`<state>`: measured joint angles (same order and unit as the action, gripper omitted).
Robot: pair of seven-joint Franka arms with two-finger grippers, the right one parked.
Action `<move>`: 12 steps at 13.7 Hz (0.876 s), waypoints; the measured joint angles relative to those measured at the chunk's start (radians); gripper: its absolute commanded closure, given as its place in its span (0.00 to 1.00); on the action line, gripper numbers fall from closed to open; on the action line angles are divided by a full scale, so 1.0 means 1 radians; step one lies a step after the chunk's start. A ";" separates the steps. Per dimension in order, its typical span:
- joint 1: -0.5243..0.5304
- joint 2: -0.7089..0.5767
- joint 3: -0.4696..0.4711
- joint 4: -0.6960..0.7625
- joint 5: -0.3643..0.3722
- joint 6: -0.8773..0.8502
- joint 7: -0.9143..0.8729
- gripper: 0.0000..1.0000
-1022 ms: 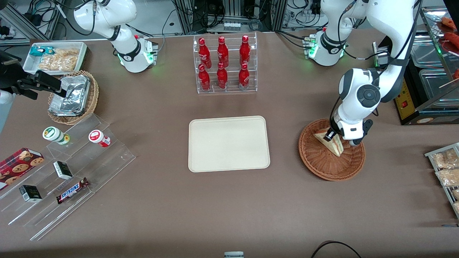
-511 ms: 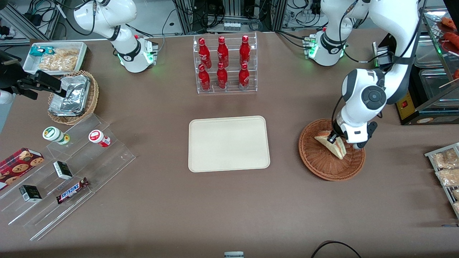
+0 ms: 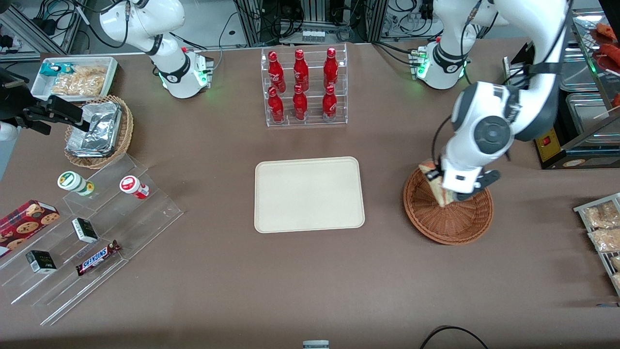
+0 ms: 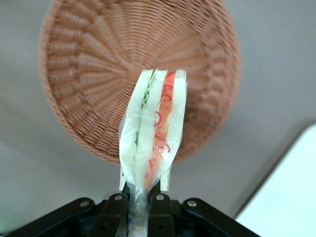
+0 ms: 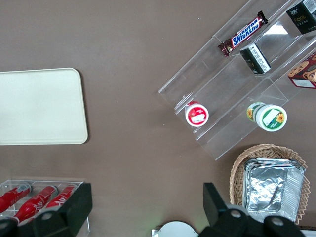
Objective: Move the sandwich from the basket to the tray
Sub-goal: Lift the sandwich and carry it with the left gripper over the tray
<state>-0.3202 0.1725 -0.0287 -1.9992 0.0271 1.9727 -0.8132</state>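
**Around the claw: the table's other goods**

We take our bearings from the claw (image 3: 438,184), which hangs over the working arm's end of the brown table (image 3: 310,281). Farther from the front camera than it, and toward the parked arm, we see a clear acrylic rack of six red bottles (image 3: 304,87). Well off toward the parked arm's end lie a tan wicker basket of foil packs (image 3: 99,132), a white rectangular bin of snack bags (image 3: 75,77) and a clear stepped acrylic shelf (image 3: 155,213) bearing a Snickers bar (image 3: 98,258).

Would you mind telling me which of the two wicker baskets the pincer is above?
The reddish-brown basket toward the working arm's end; the pincer holds the sandwich above it. The tan basket holds foil packs.
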 measured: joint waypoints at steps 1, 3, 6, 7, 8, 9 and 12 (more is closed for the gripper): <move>-0.030 0.021 -0.002 0.022 0.000 0.000 0.014 0.92; -0.085 0.079 -0.004 0.085 0.000 0.001 0.028 0.92; -0.171 0.170 -0.005 0.175 -0.008 0.001 0.025 0.93; -0.197 0.196 -0.005 0.199 -0.021 0.002 0.021 0.93; -0.220 0.224 -0.005 0.228 -0.038 0.003 0.018 0.93; -0.242 0.255 -0.006 0.261 -0.058 0.003 0.017 0.93; -0.301 0.342 -0.006 0.354 -0.117 0.004 0.010 0.93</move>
<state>-0.6207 0.5145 -0.0345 -1.6451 -0.0901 1.9765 -0.8033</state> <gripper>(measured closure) 0.863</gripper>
